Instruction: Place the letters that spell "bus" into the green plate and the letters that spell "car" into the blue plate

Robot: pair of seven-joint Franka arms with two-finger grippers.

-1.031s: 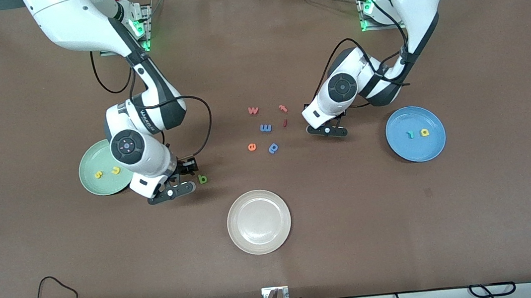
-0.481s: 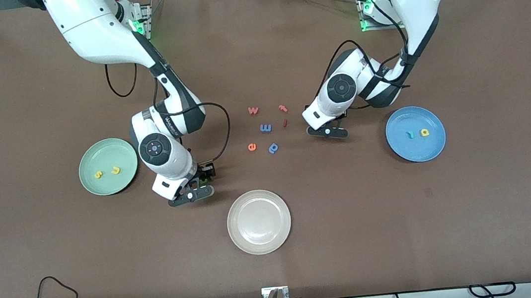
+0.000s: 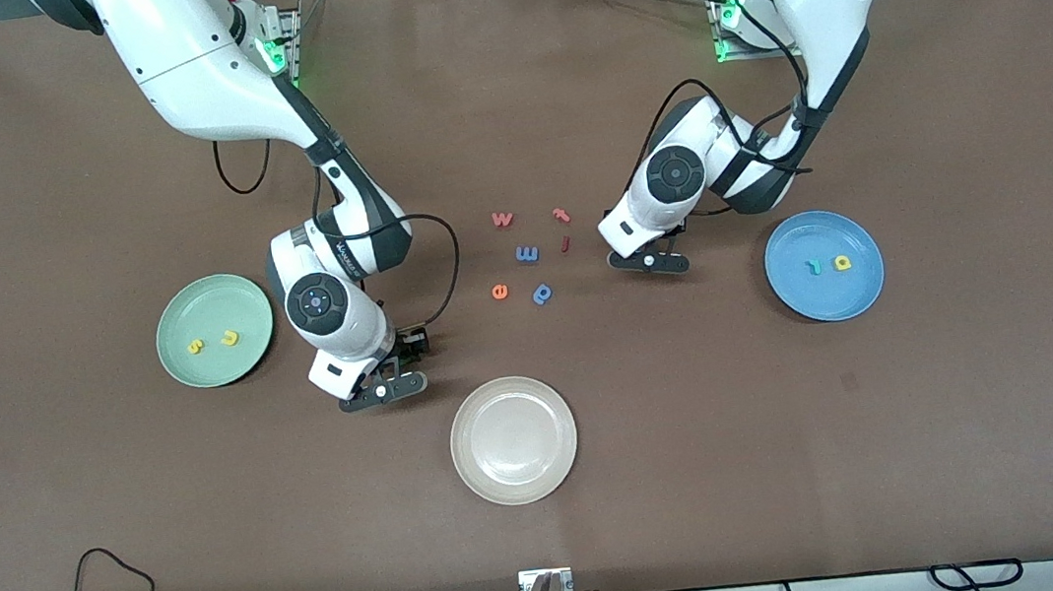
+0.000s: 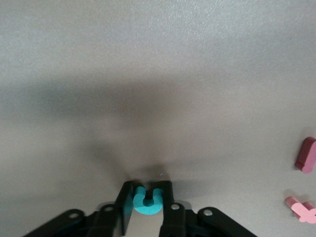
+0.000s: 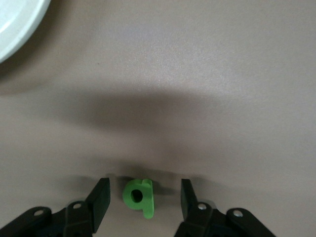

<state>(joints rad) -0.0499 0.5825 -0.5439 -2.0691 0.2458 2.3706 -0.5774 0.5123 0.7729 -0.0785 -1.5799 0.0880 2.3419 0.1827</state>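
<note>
The green plate [image 3: 217, 365] holds a yellow "s" [image 3: 194, 346] and a yellow "u" [image 3: 230, 338]. On the blue plate [image 3: 828, 301] lie a teal "r" [image 3: 813, 267] and a yellow "a" [image 3: 842, 262]. My right gripper [image 3: 396, 365] [image 5: 145, 186] is down at the table between the green plate and the cream plate, open. The green "b" [image 5: 139, 196] lies flat between its fingers with a gap on each side. My left gripper [image 3: 651, 254] [image 4: 146, 186] is low beside the loose letters, its fingers pressed on both sides of the teal "c" [image 4: 147, 202].
A cream plate [image 3: 518, 480] sits nearer the front camera at the middle. Loose letters lie between the arms: a red "w" [image 3: 502, 219], a red "r"-like piece [image 3: 561, 215], a blue "m" [image 3: 527, 254], a red bar [image 3: 565, 244], an orange "e" [image 3: 499, 291], a blue "p" [image 3: 542, 293].
My right gripper has slid from the green plate's edge toward the left arm's end and now straddles the green "b". The left arm has hardly moved.
</note>
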